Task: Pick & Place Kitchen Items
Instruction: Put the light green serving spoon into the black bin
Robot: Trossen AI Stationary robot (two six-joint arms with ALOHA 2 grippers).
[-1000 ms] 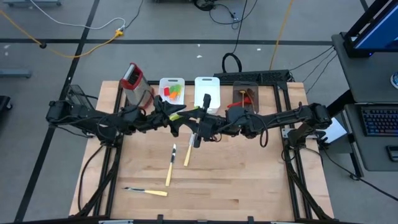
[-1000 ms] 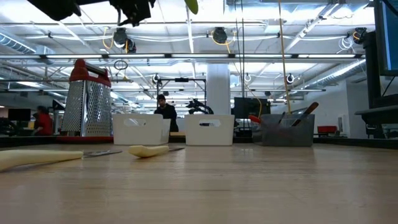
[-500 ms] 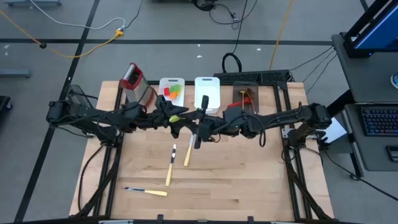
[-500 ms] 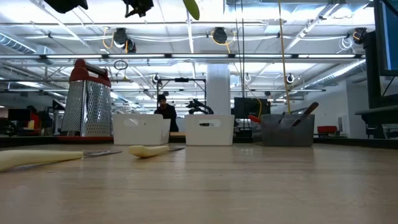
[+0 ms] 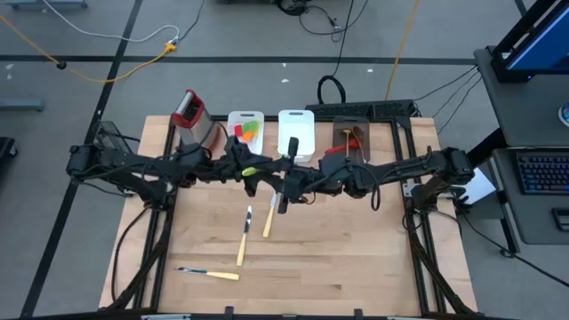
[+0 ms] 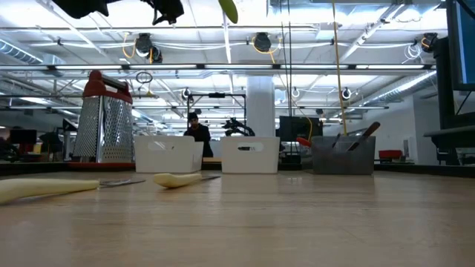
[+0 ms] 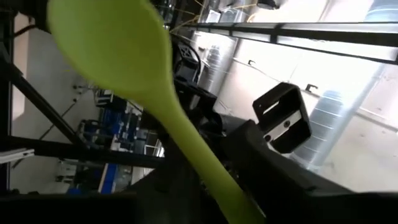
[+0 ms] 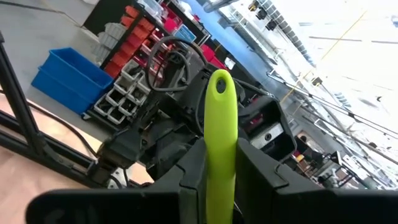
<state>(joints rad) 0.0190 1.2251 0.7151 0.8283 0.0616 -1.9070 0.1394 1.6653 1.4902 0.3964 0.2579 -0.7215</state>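
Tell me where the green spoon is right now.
High view: the green spoon is held above mid-table between the left gripper and right gripper, just in front of the white bins.

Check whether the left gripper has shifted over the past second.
Yes, slightly. In the high view the left gripper has edged away from the white bins, with the green spoon spanning both grippers.

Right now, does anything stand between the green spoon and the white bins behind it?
Nothing visible does. The green spoon is in the air, and the left white bin just behind it is open on top.
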